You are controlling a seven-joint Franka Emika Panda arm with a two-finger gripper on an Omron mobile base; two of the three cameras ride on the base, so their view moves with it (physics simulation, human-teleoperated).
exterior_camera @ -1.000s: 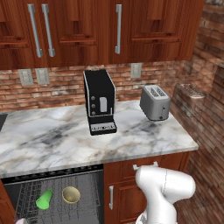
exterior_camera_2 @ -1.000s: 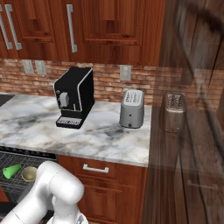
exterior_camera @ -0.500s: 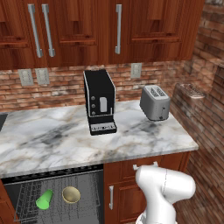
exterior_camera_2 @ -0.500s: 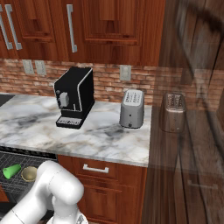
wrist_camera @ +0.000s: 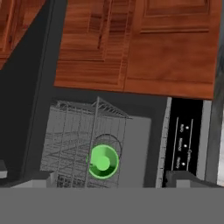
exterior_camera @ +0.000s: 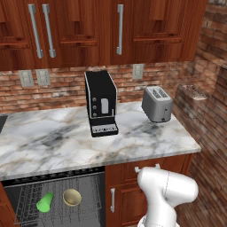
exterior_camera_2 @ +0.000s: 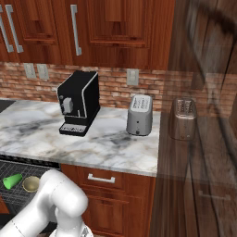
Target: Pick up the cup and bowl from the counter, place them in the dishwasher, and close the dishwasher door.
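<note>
We see the cup (exterior_camera: pixel 45 201) and bowl (exterior_camera: pixel 72 197) racked; our end effector (wrist_camera: pixel 111 186) hangs spread and empty, so swinging the dishwasher door shut carelessly could snag the rack (exterior_camera: pixel 93 195)

The white arm (exterior_camera: pixel 166 190) is being bent low, its rounded joint raised while the links below are being carried downward out of frame. The gripper (wrist_camera: pixel 105 183) is being held with its jaws spread wide, one dark fingertip (wrist_camera: pixel 41 178) being shown on each side, nothing between them.
</note>
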